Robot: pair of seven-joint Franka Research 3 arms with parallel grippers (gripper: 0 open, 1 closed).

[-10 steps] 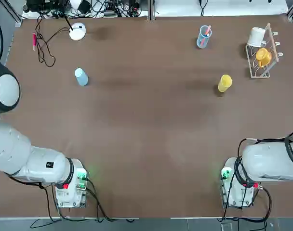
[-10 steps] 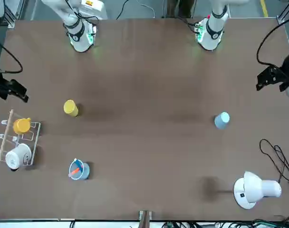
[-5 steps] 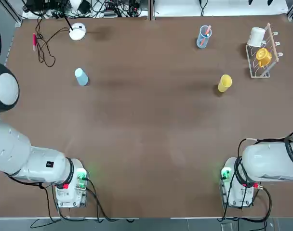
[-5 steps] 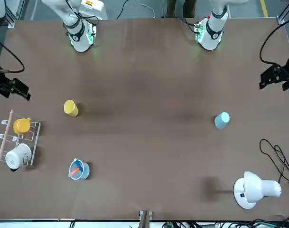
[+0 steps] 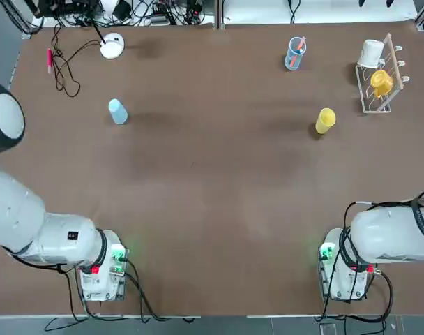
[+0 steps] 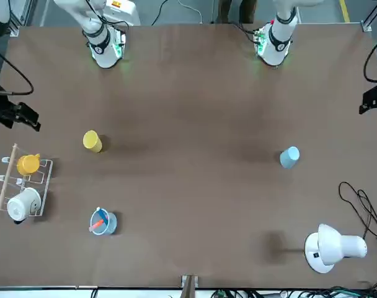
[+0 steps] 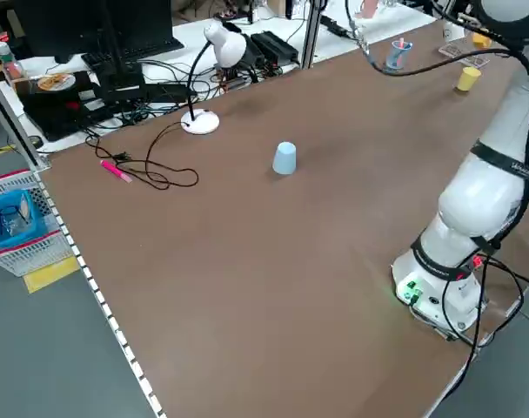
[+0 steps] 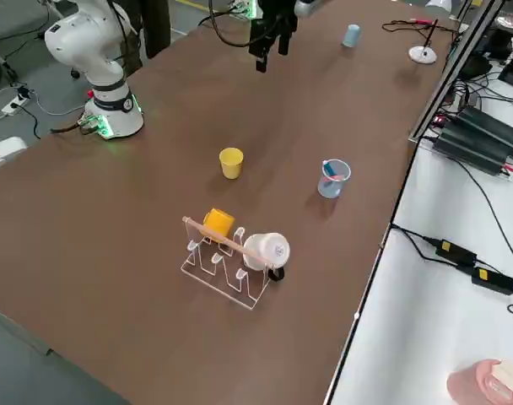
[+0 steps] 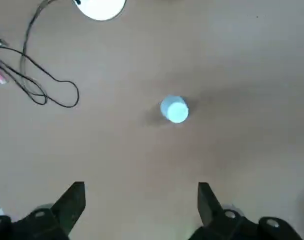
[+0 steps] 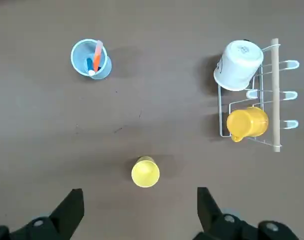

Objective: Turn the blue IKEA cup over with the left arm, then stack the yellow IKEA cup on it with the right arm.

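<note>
The blue IKEA cup (image 5: 117, 111) stands alone on the left half of the brown table (image 5: 212, 195), and its narrower end seems to face up (image 7: 284, 158). The yellow IKEA cup (image 5: 325, 120) stands mouth up on the right half (image 8: 231, 162). My left gripper (image 9: 139, 200) hangs open high above the table with the blue cup (image 9: 174, 109) ahead of its fingers; in the front view it sits at the table's side edge (image 6: 372, 99). My right gripper (image 10: 138, 206) hangs open high over the yellow cup (image 10: 145, 172), inside the opposite side (image 6: 15, 115) edge.
A white desk lamp (image 5: 111, 45) with a black cable and a pink pen (image 5: 50, 59) lies at the far left. A see-through blue cup with sticks (image 5: 294, 52) and a wire rack (image 5: 386, 105) holding a white mug and an orange mug stand at the far right.
The left arm has swung outward to the robot's left, carrying its gripper toward the table's side edge. The right gripper barely shifted. Both cups stayed put.
</note>
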